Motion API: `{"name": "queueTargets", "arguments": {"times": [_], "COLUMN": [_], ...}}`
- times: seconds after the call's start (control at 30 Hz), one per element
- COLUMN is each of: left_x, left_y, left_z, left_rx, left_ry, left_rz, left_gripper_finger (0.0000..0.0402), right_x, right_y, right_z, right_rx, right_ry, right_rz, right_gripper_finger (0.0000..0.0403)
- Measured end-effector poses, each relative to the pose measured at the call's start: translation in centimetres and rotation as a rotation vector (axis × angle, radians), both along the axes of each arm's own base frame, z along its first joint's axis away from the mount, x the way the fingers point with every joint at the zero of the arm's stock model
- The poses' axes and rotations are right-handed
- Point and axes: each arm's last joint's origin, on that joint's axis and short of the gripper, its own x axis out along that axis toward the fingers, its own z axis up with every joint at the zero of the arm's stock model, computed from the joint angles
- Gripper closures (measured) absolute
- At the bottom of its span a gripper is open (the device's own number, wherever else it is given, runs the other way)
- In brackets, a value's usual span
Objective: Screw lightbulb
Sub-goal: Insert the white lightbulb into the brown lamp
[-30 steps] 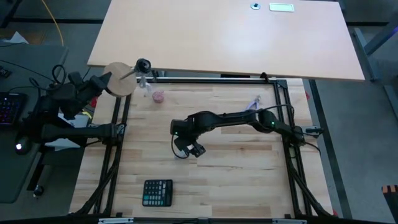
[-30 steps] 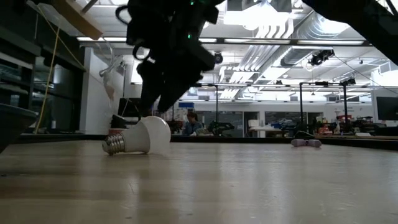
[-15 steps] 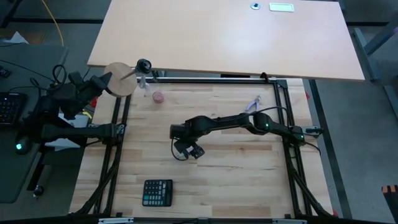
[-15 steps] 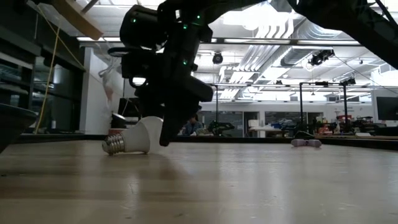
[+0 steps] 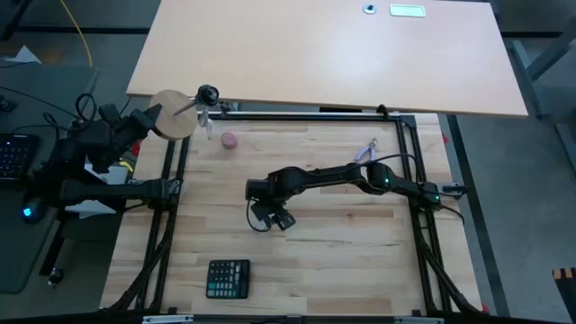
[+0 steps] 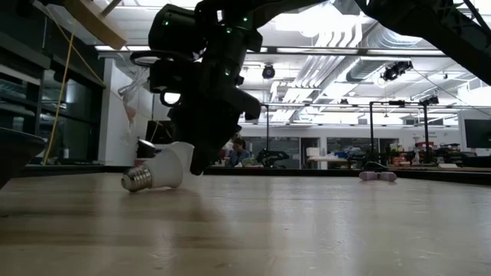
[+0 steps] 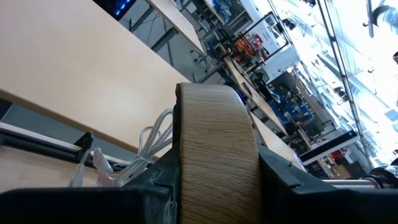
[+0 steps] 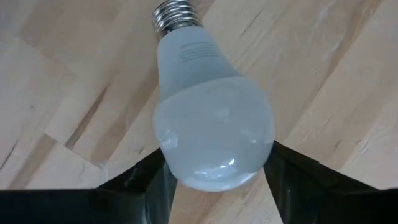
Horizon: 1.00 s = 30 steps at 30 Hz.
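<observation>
The white lightbulb [image 8: 211, 124] lies on its side on the wooden table, its silvery screw base [image 6: 136, 179] pointing away from my right gripper [image 5: 270, 218]. That gripper stands over the bulb's round end, closing on it. At the table's far left corner my left gripper [image 5: 144, 121] is shut on a round wooden disc [image 5: 171, 115] that carries a black socket [image 5: 208, 94], held up off the table. My left gripper pinches the wooden disc's rim [image 7: 214, 155] between its two fingers, one on each flat face; the disc stands edge-on between them, clear of the table. My right gripper is closing its two fingers on the bulb's round glass end [image 8: 186, 168]. The fingers come steeply from above. The bulb still lies on the table.
A black calculator [image 5: 228, 278] lies near the front edge. A small pink thing [image 5: 229, 141] and a purple thing [image 5: 369, 148] lie toward the far side. A big light board [image 5: 324, 54] overhangs the far edge. Black frame rails [image 5: 171, 225] run along both sides.
My right gripper has come down over the lightbulb and its fingers have closed in on the round end. The bulb has shifted a little along the table, screw base first, and still lies on its side.
</observation>
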Motion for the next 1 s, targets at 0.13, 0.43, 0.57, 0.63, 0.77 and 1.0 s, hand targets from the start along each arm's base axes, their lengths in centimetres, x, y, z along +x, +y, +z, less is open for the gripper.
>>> {"name": "queueTargets", "arguments": {"times": [0.13,0.43,0.57,0.63,0.77,1.0], "left_x": [0.0,0.0,0.0,0.0,-0.2,-0.1], "left_y": [0.0,0.0,0.0,0.0,0.1,0.2], "left_z": [0.0,0.0,0.0,0.0,0.0,-0.2], "left_rx": [0.000,0.000,0.007,0.013,0.042,0.151], "left_ry": [0.003,0.002,0.015,0.025,0.068,0.337], "left_rz": [0.004,0.004,0.006,0.011,0.051,0.061], "left_gripper_finger": [0.0286,0.0286,0.0286,0.0286,0.0286,0.0286], "right_x": [-0.1,-0.2,-0.2,-0.3,-0.9,-4.4], "right_y": [-0.6,-1.3,-1.3,-1.4,-2.3,-5.5], "right_z": [0.0,0.0,0.0,0.3,2.5,10.7], "right_rx": [0.002,-0.013,0.002,0.008,0.017,0.064], "right_ry": [0.012,0.027,0.032,0.033,0.016,-0.041], "right_rz": [-0.032,-0.089,-0.128,-0.148,-0.176,-0.304], "right_gripper_finger": [0.0182,0.0180,0.0183,0.0193,0.0215,0.0224]}}
